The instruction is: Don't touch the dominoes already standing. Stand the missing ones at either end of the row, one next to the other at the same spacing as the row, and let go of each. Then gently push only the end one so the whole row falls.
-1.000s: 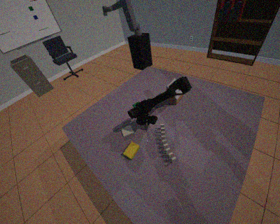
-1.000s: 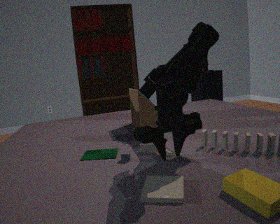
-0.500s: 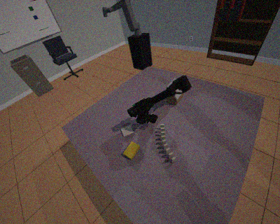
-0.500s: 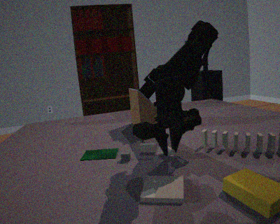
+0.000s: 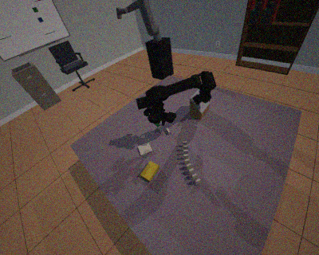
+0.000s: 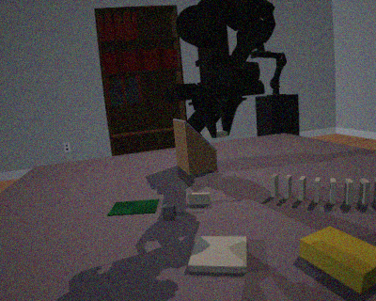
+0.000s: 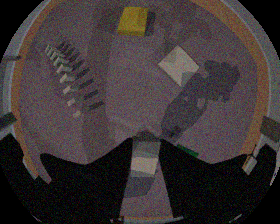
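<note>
A row of several pale dominoes (image 5: 198,181) (image 6: 349,192) (image 7: 66,79) stands upright, evenly spaced, on the purple mat. My gripper (image 6: 219,131) is shut on a pale domino (image 6: 221,134) (image 7: 144,164) and holds it above the mat, away from the row. In the top view the dark arm hides most of the fingers. Another pale domino (image 5: 167,131) (image 6: 199,199) lies flat on the mat near the spot below my gripper.
A wooden wedge (image 6: 190,151) stands behind the lying domino. A green patch (image 6: 133,207) (image 7: 187,150) and a small dark cube (image 6: 168,213) are left of it. A white slab (image 5: 145,149) (image 6: 219,254) (image 7: 179,65) and a yellow block (image 5: 150,171) (image 6: 342,256) (image 7: 133,21) lie beside the row.
</note>
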Controlling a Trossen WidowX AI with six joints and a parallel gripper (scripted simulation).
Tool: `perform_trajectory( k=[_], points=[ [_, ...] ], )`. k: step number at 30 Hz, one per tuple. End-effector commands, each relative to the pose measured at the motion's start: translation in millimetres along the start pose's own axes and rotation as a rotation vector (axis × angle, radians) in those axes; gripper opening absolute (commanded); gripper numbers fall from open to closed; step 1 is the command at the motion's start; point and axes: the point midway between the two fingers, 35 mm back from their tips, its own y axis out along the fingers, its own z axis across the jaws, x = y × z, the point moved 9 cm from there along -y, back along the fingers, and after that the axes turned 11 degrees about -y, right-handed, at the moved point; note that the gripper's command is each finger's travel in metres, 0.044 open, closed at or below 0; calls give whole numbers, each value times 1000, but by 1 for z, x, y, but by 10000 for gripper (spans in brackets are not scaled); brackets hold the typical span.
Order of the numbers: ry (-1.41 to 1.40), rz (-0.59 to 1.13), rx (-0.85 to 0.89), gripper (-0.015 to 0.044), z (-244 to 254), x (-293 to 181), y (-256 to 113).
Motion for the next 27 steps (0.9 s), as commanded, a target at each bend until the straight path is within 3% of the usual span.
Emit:
perform_trajectory(
  k=[1,10,27],
  points=[
    [40,17,6,107,-1,4,-3],
    [557,16,1,107,-25,55,-3],
    [548,-2,-98,107,-35,55,18]
  ],
)
